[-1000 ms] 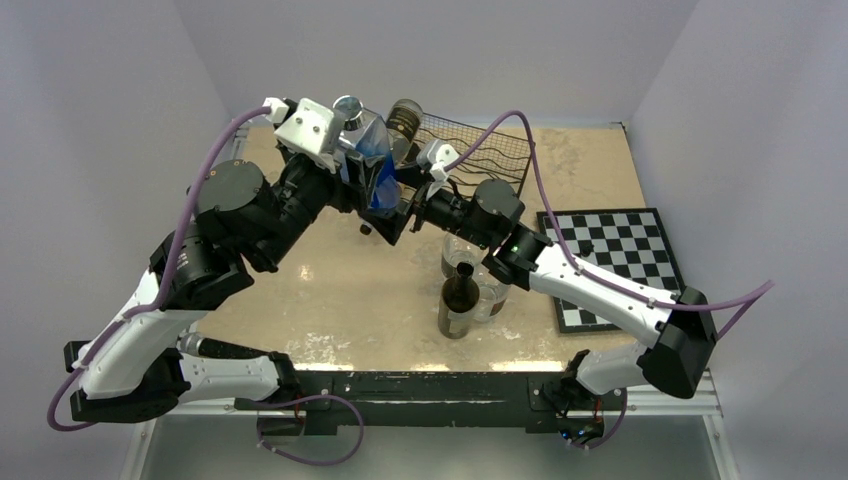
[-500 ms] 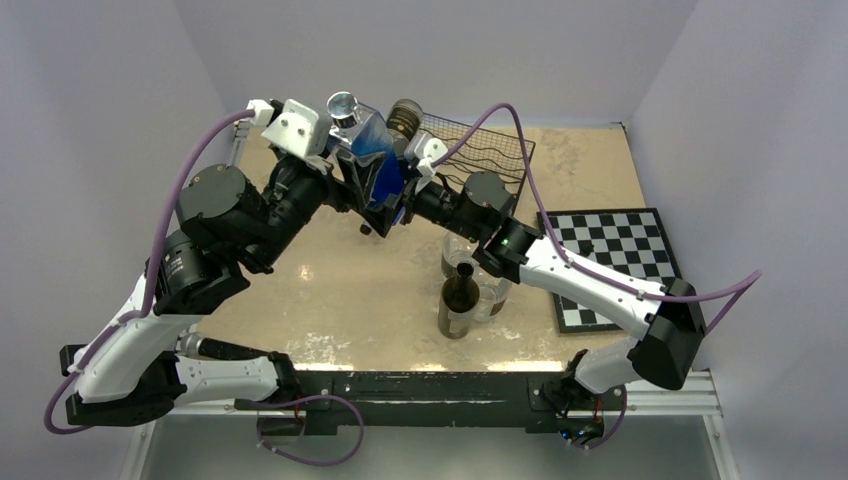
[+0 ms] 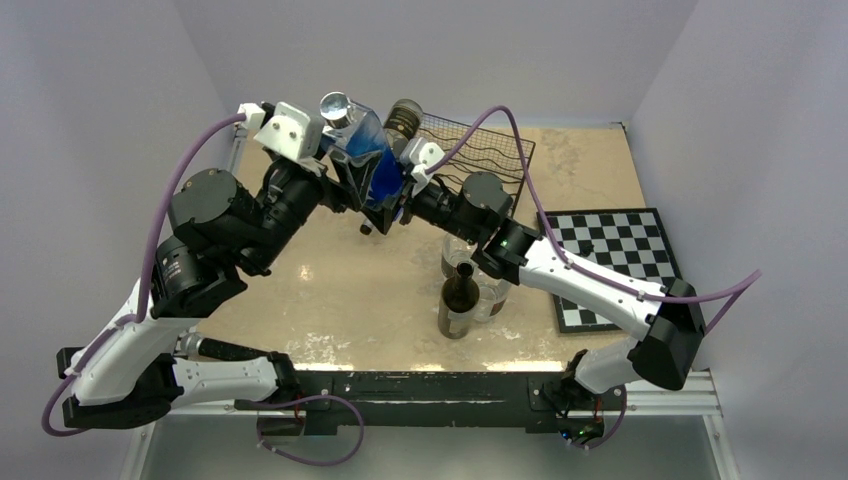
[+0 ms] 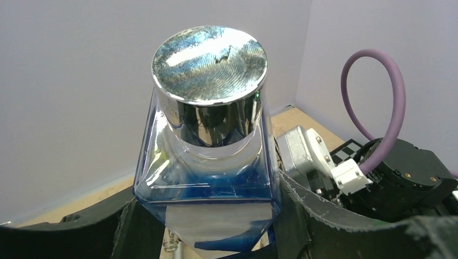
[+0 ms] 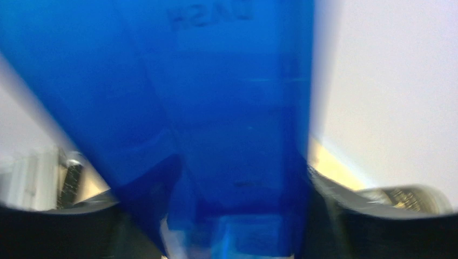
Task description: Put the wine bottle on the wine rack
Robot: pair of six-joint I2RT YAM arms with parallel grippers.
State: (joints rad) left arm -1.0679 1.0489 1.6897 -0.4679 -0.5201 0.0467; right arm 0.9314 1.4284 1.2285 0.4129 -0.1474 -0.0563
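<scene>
Your left wrist view shows smeared prints on the chrome cap [image 4: 209, 63]; the right wrist view gives only blurred blue glass. Overhead, the blue bottle [image 3: 366, 162] is held above the desk [image 3: 340, 290], its long axis running 11 to 5 o'clock with the cap at 11. The wine rack [image 3: 490, 150] is at its 3 o'clock. The left tool [image 3: 352, 187] clamps the body from 8 o'clock. The right tool [image 3: 398, 197] flanks the base, and you cannot tell whether it grips.

Pale lilac walls [image 3: 450, 50], beige marbled tabletop [image 3: 340, 290], even light

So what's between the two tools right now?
The blue bottle: left tool grips it, right tool flanks its other side. Top view shows it best.
</scene>
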